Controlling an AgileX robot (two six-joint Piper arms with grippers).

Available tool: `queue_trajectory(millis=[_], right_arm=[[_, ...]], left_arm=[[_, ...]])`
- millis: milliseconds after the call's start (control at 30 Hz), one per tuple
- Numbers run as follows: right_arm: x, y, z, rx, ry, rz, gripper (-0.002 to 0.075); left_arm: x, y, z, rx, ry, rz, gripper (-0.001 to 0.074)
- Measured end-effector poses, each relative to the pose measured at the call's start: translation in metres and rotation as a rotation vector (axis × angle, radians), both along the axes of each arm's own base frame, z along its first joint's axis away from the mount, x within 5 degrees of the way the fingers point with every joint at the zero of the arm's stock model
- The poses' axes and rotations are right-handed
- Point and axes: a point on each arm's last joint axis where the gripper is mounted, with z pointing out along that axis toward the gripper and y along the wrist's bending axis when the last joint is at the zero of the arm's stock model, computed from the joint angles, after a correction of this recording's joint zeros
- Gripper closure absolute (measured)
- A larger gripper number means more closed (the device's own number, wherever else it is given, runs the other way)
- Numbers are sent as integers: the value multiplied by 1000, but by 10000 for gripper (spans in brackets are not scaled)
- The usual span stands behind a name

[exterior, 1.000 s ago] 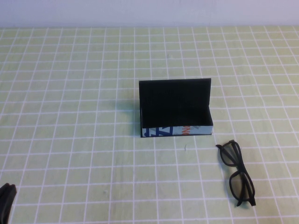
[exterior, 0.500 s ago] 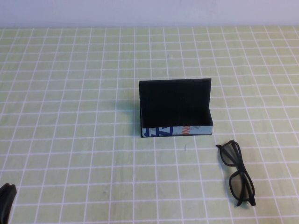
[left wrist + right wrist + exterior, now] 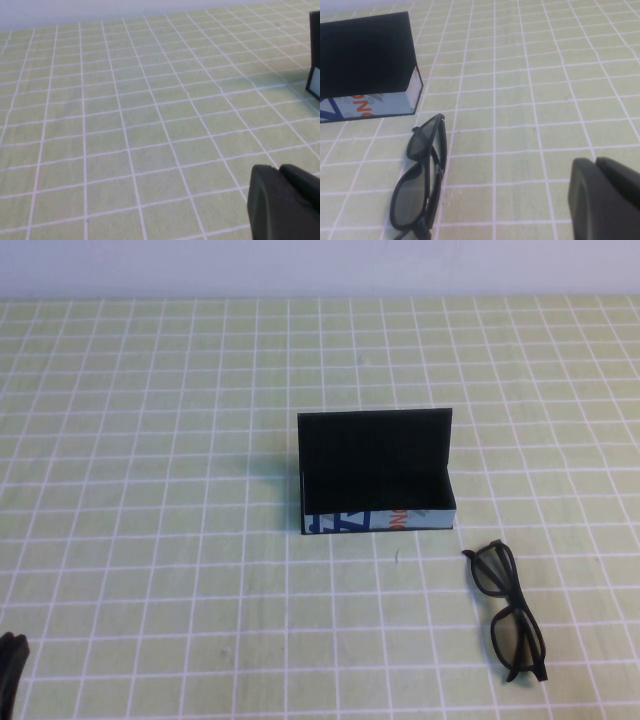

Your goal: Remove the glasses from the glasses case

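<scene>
The black glasses case (image 3: 376,475) stands in the middle of the table with its lid upright and its pale lettered front facing me; its inside looks dark. It also shows in the right wrist view (image 3: 367,65) and at the edge of the left wrist view (image 3: 315,60). The black glasses (image 3: 508,610) lie folded on the cloth to the right and nearer than the case, also in the right wrist view (image 3: 420,182). My left gripper (image 3: 8,672) is shut and empty at the near left edge (image 3: 281,171). My right gripper (image 3: 595,162) is shut and empty, apart from the glasses; it is out of the high view.
A pale green cloth with a white grid (image 3: 180,490) covers the table. A light wall (image 3: 320,265) runs along the far edge.
My left gripper has drawn back toward the near left corner, showing less in the high view. The case and the glasses have not moved.
</scene>
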Motion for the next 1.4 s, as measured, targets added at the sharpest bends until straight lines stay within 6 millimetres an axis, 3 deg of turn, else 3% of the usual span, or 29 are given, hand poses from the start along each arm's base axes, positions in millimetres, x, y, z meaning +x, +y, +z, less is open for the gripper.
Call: queue_trajectory(millis=[100, 300, 500, 833, 1233, 1400], right_arm=[[0, 0, 0, 0, 0, 0, 743], [0, 0, 0, 0, 0, 0, 743], [0, 0, 0, 0, 0, 0, 743], [0, 0, 0, 0, 0, 0, 743], [0, 0, 0, 1, 2, 0, 743], [0, 0, 0, 1, 2, 0, 743]], left_arm=[[1, 3, 1, -47, 12, 42, 739], [5, 9, 27, -57, -85, 115, 739], [0, 8, 35, -41, -176, 87, 739], [-20, 10, 22, -22, -315, 70, 739], [-23, 11, -8, 20, 15, 98, 739], [-24, 11, -11, -30, 55, 115, 739]])
